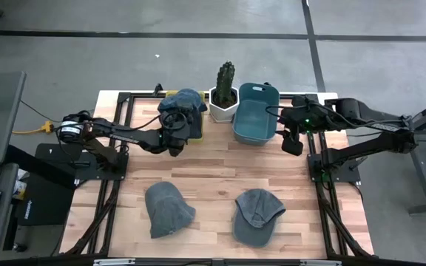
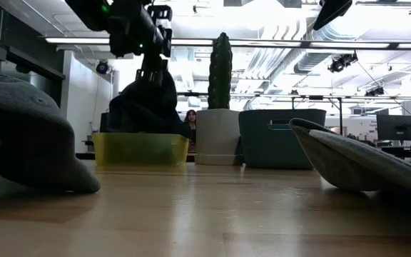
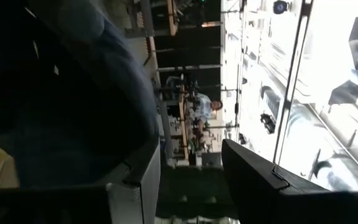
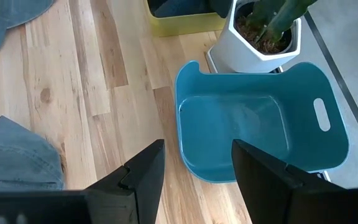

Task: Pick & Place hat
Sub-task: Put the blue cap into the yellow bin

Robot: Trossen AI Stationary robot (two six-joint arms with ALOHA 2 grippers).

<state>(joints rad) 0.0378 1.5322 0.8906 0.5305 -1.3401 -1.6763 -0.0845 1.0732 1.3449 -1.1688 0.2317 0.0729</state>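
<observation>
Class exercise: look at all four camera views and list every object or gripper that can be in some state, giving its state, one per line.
yellow bin: holds a hat
hat in the yellow bin: bunched up, left gripper at it
teal bin: empty
left hat on the table: lying flat, untouched
right hat on the table: lying flat, untouched
cactus: upright in its white pot
left gripper: at the yellow bin, grip unclear
right gripper: open, above the teal bin's near edge

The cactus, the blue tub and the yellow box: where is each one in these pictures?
cactus [image 1: 225,77], high view, on its green stem above the white pot.
blue tub [image 4: 253,127], right wrist view, on its bare inside floor.
yellow box [image 2: 140,150], low view, on its front wall.
</observation>
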